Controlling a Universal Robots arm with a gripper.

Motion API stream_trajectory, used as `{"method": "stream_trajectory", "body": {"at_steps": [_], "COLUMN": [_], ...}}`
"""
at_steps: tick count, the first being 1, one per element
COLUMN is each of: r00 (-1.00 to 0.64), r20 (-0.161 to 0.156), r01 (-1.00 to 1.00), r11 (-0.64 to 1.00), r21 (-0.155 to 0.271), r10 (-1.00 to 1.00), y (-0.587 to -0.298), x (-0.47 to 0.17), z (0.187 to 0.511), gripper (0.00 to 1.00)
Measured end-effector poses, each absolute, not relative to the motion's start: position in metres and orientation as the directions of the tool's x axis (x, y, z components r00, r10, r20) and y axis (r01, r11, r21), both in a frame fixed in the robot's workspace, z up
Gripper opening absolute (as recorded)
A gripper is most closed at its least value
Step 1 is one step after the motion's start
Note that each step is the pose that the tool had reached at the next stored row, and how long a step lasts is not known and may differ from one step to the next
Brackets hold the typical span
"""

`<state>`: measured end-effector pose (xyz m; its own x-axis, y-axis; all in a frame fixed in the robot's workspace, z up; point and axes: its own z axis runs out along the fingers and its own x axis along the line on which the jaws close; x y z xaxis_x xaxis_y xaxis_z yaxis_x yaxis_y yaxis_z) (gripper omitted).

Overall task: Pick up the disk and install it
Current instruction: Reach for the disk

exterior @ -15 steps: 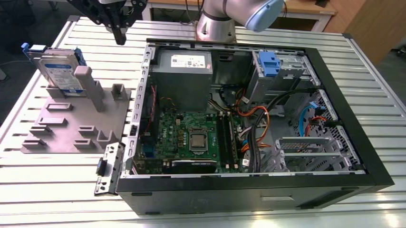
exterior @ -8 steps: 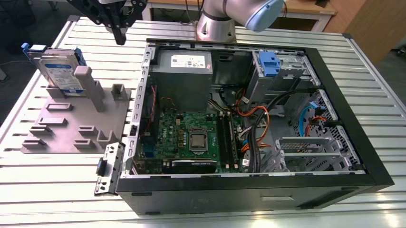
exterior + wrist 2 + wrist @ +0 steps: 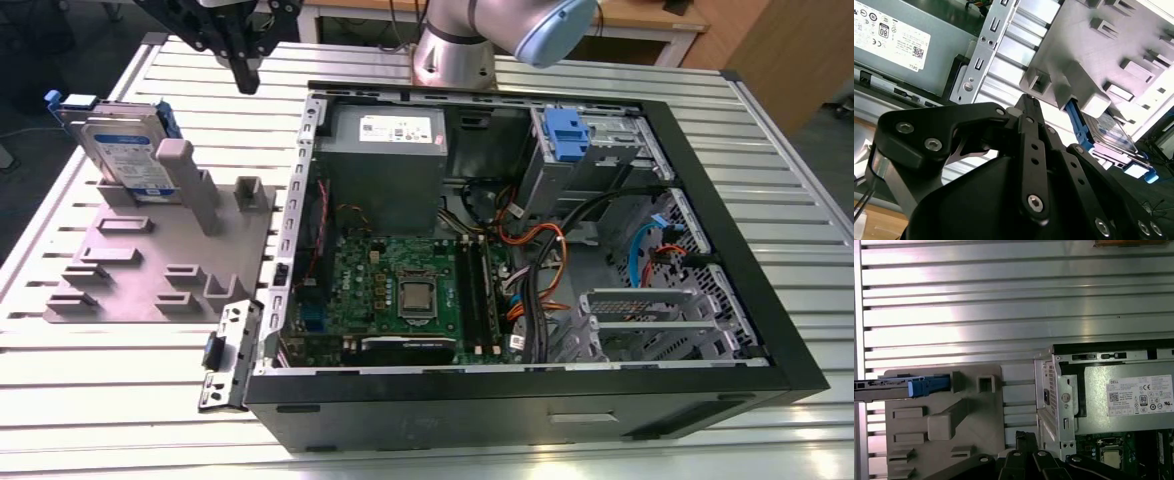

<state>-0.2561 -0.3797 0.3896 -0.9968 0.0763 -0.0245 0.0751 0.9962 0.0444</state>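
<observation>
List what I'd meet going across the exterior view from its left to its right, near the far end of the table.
disk → gripper → grey power supply → blue-tabbed carrier → black case wall

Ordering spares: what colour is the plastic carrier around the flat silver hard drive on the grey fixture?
Blue; the plastic carrier shows best in the exterior view.
</observation>
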Motion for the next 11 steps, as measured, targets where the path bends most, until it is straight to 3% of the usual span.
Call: {"method": "stream_trajectory", "body": {"at_steps": [11], "r00": [-0.997], "r20": [-0.024], "r01": [0.075], "r11": [0.996], "r21": [0.044], "r10": [0.076], "y": [-0.3758], "x": [-0.2669], "z": [0.3895], "gripper": [0.11]}}
